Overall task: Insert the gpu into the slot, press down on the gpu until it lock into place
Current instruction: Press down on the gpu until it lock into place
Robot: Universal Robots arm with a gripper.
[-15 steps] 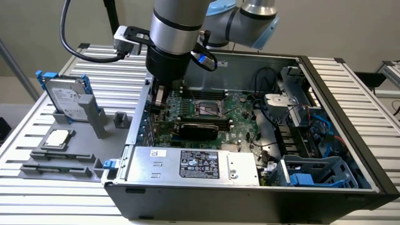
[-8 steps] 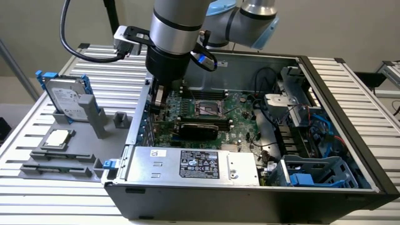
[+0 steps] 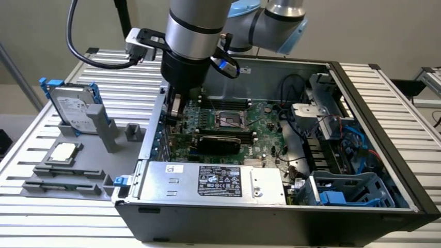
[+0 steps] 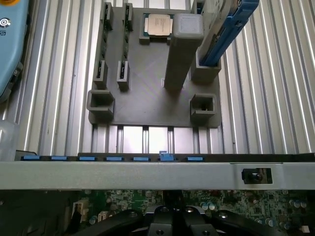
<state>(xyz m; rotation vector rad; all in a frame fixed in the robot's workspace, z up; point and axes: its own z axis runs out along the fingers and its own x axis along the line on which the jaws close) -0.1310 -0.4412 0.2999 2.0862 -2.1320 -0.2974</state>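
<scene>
A: Our gripper (image 3: pixel 175 106) is closed, empty, hanging over the board at centre-left of the exterior view.
B: The gpu (image 3: pixel 219 141) sits just below-right of it, long axis across the frame, along the slot (image 3: pixel 196 151).

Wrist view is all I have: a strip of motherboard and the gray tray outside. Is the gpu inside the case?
Observer: Yes. The gpu sits on the motherboard, between the CPU socket and the silver power supply.
Operator: Where is the hand relative to it?
Observer: The hand hangs over the board by the case wall at the exterior view's left, near that end of the card.
</scene>
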